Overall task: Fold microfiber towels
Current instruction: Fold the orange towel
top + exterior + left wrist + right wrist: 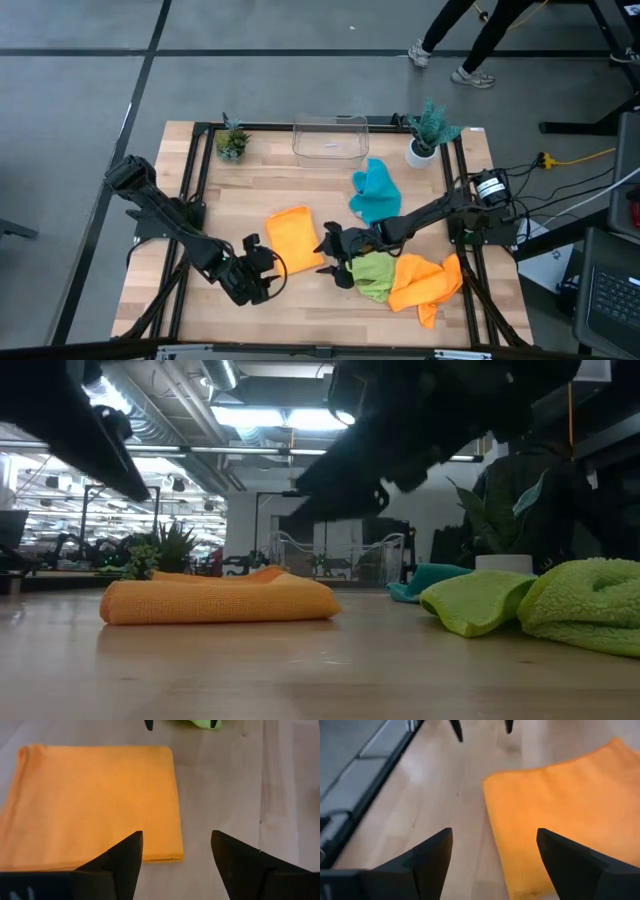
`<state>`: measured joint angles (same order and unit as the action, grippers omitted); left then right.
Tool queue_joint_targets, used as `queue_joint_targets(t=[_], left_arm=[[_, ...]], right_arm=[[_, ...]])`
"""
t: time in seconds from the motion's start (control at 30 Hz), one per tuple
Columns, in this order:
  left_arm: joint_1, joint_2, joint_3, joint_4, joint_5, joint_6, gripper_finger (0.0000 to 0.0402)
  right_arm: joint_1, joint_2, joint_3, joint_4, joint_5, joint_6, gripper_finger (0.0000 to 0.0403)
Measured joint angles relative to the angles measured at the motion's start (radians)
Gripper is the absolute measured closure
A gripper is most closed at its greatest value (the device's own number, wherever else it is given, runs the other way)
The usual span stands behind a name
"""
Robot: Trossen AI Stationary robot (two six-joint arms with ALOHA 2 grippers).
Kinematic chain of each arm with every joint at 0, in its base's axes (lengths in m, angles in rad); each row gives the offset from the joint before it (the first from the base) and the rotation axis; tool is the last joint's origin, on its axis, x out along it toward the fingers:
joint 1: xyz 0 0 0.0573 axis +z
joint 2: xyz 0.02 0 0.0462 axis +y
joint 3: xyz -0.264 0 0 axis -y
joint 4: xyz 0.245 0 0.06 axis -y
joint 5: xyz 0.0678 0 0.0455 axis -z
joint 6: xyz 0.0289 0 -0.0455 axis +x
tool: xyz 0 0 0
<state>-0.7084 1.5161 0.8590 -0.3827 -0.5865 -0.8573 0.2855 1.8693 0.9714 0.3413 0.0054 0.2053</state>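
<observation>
A folded orange towel (295, 238) (95, 800) (560, 810) lies flat on the wooden table (230, 200), near its middle. My left gripper (268, 272) (177, 850) hovers open at the towel's near corner. My right gripper (330, 250) (495, 850) hovers open at the towel's right edge and touches nothing. Just right of it a lime green towel (373, 275) (540, 600) lies crumpled, with a second orange towel (425, 282) bunched against its right side. A teal towel (375, 192) (430, 578) lies crumpled farther back.
A clear plastic bin (330, 138) stands at the table's far edge between two small potted plants (232, 140) (428, 128). A black frame (190, 190) runs along the table's sides. A person's legs (460, 45) show on the floor beyond the table.
</observation>
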Motion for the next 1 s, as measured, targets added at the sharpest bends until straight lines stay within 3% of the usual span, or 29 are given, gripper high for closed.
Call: queue_joint_targets(t=[0.3,0.47,1.0], left_arm=[[0.022,0.143,-0.003,0.162,0.033,0.053,0.0174],[0.027,0.182,-0.003,0.164,0.025,0.049,0.0174],[0.032,0.265,-0.003,0.163,0.066,0.047,0.0174]], right_arm=[[0.001,0.075,0.014,-0.018,0.019,-0.088,0.0112],[-0.007,0.108,0.046,-0.041,0.053,-0.159,0.0111],[-0.012,0.124,0.065,-0.158,0.054,-0.158,0.0111]])
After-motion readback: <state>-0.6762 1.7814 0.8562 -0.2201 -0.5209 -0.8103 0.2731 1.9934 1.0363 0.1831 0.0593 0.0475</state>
